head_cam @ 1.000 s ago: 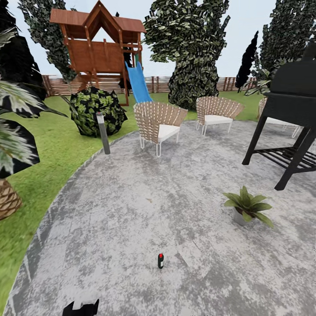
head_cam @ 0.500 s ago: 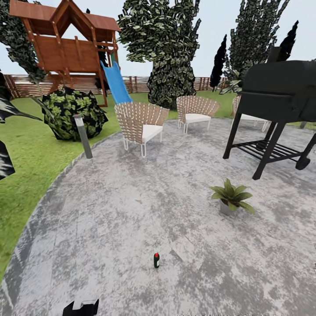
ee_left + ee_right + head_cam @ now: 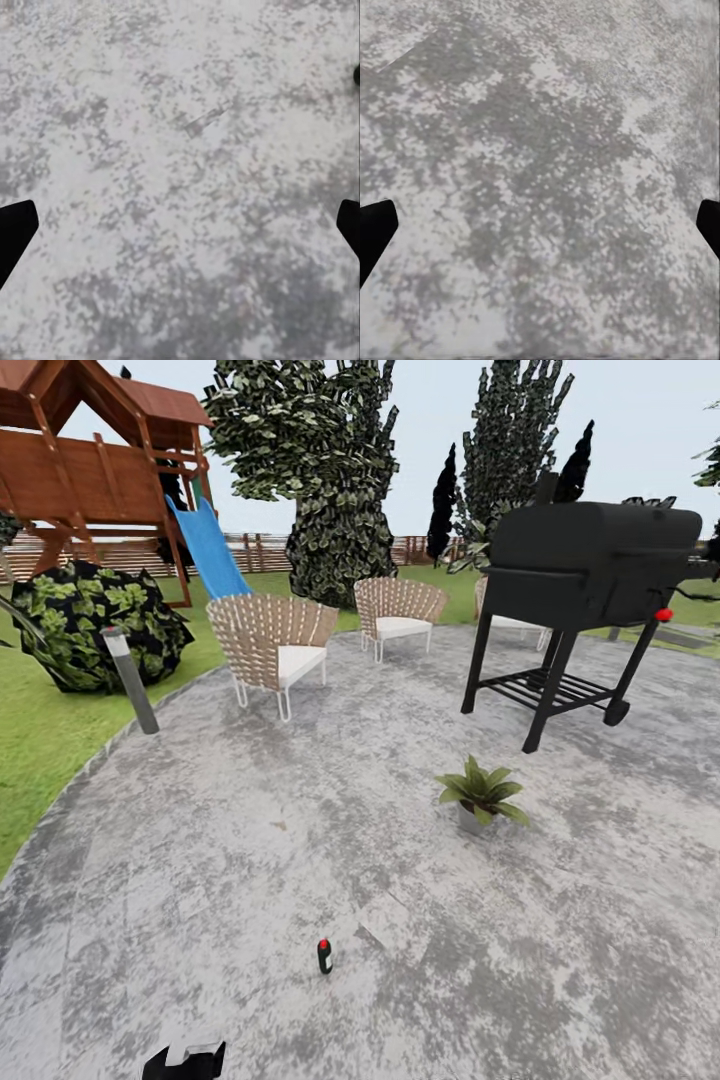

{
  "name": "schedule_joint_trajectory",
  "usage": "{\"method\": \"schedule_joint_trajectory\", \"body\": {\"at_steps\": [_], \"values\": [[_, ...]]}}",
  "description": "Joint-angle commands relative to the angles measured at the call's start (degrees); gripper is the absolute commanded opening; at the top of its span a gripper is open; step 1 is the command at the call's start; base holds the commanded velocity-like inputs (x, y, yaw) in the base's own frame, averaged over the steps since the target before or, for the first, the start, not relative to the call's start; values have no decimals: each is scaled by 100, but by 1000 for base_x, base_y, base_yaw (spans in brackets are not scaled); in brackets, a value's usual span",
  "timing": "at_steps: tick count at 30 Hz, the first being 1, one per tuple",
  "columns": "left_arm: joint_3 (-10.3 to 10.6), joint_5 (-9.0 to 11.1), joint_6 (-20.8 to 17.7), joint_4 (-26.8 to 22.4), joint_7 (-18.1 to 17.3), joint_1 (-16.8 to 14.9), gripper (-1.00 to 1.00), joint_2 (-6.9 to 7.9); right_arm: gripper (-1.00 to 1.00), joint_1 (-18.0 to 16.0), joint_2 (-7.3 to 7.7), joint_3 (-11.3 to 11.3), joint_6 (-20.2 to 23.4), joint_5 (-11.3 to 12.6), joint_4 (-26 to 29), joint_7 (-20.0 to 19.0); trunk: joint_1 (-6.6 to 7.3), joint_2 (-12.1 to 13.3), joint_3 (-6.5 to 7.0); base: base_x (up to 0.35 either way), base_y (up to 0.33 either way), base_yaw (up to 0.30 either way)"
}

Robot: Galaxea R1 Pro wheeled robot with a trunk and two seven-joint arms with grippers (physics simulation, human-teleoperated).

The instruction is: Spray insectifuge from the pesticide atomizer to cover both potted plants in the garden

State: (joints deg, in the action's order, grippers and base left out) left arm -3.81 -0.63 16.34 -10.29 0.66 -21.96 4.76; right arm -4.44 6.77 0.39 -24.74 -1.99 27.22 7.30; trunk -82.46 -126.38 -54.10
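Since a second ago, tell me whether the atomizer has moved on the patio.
No. The pesticide atomizer stands in the same place relative to the potted plant and the patio markings; the whole view shifted left, so the camera turned.

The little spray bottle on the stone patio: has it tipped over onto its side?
No. In the head view the pesticide atomizer stands upright on the patio, its red top pointing up.
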Motion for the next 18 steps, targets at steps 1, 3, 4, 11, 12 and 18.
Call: {"method": "schedule_joint_trajectory", "body": {"at_steps": [1, 3, 4, 11, 12, 18], "values": [[-29, -7, 19, 2, -5, -2, 100, -1, 100, -5, 0, 1, -14, -21, -6, 25, 1, -2, -5, -31, 0, -296], [-31, -7, 19, 5, -5, -2, 100, -1, 100, -5, 0, 2, -14, -21, -6, 25, 1, -2, -5, -72, 9, -296], [-32, -7, 19, 3, -5, -2, 100, -1, 100, -5, 0, 1, -14, -21, -6, 25, 1, -2, -5, -172, 85, -296], [-32, -4, 19, 1, -5, -2, 100, -1, 100, -5, 0, 4, -14, -21, -6, 25, 1, -2, -5, -232, 174, -296], [-32, -2, 19, 1, -5, -2, 100, -1, 100, -5, 0, 4, -14, -21, -6, 25, 1, -2, -5, -162, 258, -296], [-32, -7, 19, 1, -5, -2, 100, -1, 100, -5, 0, 3, -14, -21, -6, 25, 1, -2, -5, -105, 286, -296]]}}
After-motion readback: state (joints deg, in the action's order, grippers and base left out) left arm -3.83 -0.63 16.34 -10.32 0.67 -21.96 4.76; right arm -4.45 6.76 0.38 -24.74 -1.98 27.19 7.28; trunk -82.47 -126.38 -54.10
